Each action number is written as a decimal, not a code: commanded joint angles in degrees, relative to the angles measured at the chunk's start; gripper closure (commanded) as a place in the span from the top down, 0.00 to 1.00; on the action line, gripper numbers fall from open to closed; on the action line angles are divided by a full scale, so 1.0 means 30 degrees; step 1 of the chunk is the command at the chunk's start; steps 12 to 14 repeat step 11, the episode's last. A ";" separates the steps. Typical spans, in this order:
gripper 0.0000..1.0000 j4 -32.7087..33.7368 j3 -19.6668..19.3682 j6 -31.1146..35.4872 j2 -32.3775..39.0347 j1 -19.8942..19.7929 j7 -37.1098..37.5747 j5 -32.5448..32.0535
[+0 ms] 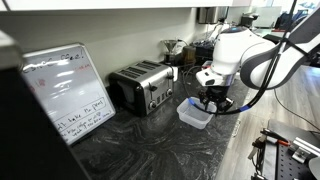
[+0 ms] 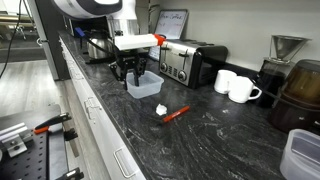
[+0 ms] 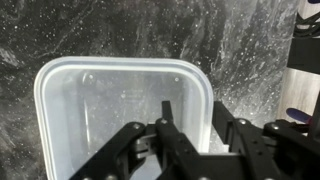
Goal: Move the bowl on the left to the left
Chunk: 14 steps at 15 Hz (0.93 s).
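- Black linkage of the jaws filled the bottom of the wrist view. It covered the near rim of the bowl (image 3: pixel 120 95), whose lower part ran out of frame.
- In both exterior views the jaws were too small and dark to read. In the wrist view they were spread, one finger (image 3: pixel 165 125) inside the bowl and the other outside its right wall, apparently not yet pinching it.
- A toaster (image 2: pixel 190 62) stood just behind the bowl on the dark marbled counter (image 2: pixel 210 140), with two white mugs (image 2: pixel 236 87) beyond it. A red pen (image 2: pixel 176 114) lay near the bowl, and a second plastic tub (image 2: pixel 302 155) was cut off at the frame corner.
- A whiteboard (image 1: pixel 65 95) leaned past the toaster, well apart from the bowl.
- The bowl was shallow, bluish-clear and squarish with rounded corners. It rested on the counter near the front edge, under the wrist.
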 commanded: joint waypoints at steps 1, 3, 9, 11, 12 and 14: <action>0.79 0.0273 0.0065 -0.0184 -0.0326 -0.0885 0.0628 -0.0722; 0.92 0.0289 0.0045 -0.0219 -0.0622 -0.1157 0.1177 -0.1051; 1.00 0.0197 -0.0013 -0.1794 -0.2425 -0.1379 0.2536 -0.0803; 1.00 0.0267 -0.0068 -0.2342 -0.2875 -0.1337 0.2989 -0.0753; 1.00 0.0267 -0.0068 -0.2342 -0.2875 -0.1337 0.2989 -0.0753; 1.00 0.0267 -0.0068 -0.2342 -0.2875 -0.1337 0.2989 -0.0753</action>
